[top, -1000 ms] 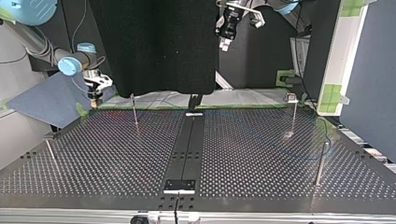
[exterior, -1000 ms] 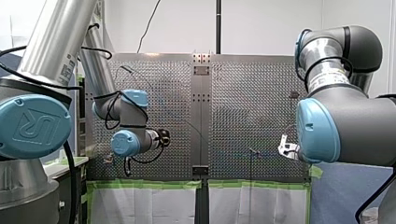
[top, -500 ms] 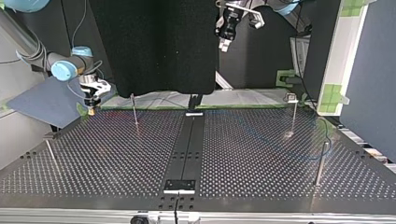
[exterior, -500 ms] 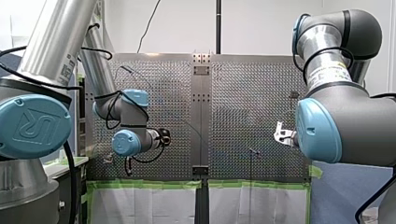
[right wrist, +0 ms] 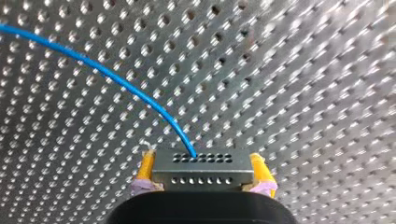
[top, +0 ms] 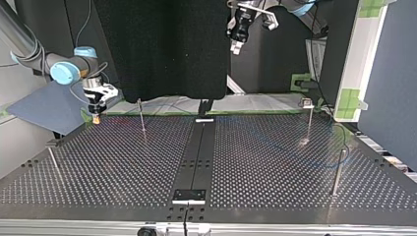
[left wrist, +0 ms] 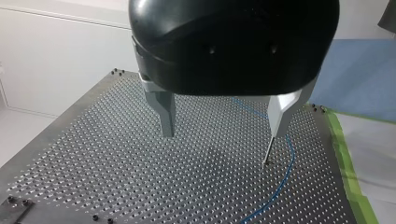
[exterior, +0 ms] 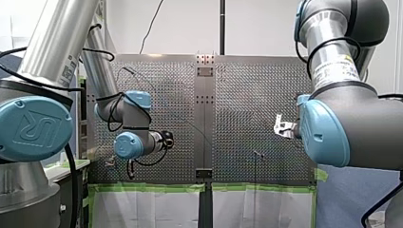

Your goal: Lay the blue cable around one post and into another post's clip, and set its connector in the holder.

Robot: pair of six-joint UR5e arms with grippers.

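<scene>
Currently my right gripper is clamped with its yellow pads on the metal connector over the perforated worktop. The blue cable arcs away from the connector's face. My left gripper hangs spread apart and empty above the worktop. A thin post stands just below one finger, with the cable lying near it.

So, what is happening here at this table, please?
My right gripper holds the connector of the blue cable between its yellow pads, above the perforated table. My left gripper hangs open and empty above the table, near a thin post; the cable lies on the table beside that post.
</scene>
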